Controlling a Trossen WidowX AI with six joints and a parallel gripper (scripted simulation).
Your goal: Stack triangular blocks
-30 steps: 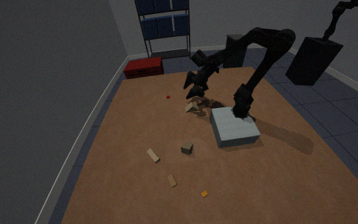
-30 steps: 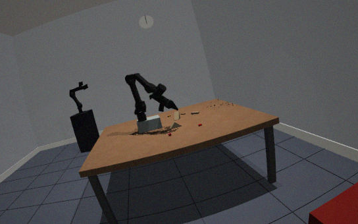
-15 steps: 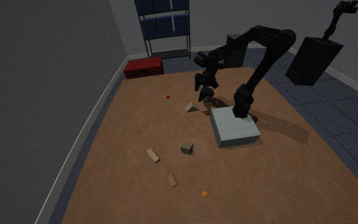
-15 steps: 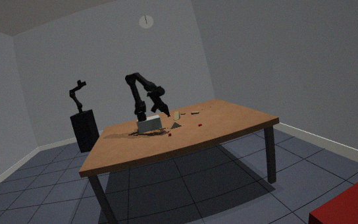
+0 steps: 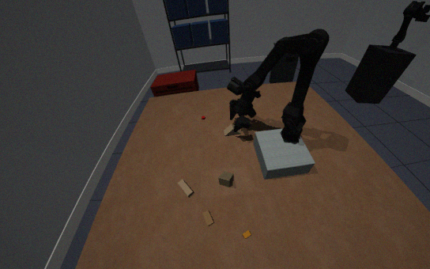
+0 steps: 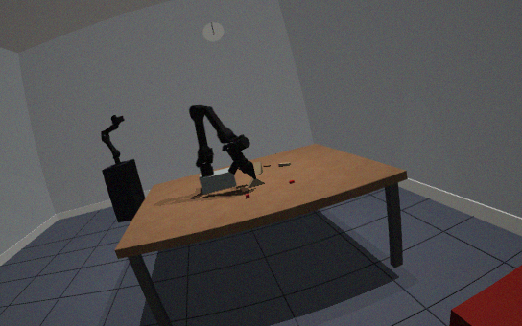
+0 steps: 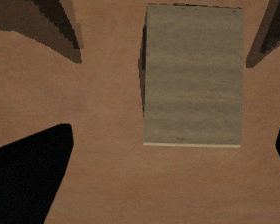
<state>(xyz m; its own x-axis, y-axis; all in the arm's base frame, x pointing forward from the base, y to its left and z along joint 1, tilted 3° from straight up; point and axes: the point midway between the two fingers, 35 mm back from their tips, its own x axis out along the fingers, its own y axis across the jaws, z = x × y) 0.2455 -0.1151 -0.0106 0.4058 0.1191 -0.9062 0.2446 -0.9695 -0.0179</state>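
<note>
One tan triangular block (image 5: pixel 228 130) (image 6: pixel 256 183) (image 7: pixel 193 75) lies on the table beside the arm's base box. Its triangular end shows in the exterior view; in the wrist view a broad rectangular face shows, right of centre. My gripper (image 5: pixel 235 123) (image 7: pixel 176 135) is wide open and empty, low over this block; its fingertips show on either side of the block in the wrist view. Whether a finger touches it I cannot tell. The other triangular block (image 5: pixel 226 179) (image 6: pixel 258 168) stands apart, nearer the top camera. Its sloped face is hard to make out.
The pale box (image 5: pixel 282 152) (image 6: pixel 218 182) under the arm base stands close by. Two flat tan pieces (image 5: pixel 186 187) (image 5: pixel 208 217) and an orange piece (image 5: pixel 247 234) lie past the second block. Small red pieces (image 6: pixel 292 181) (image 6: pixel 248 196) lie near the first block.
</note>
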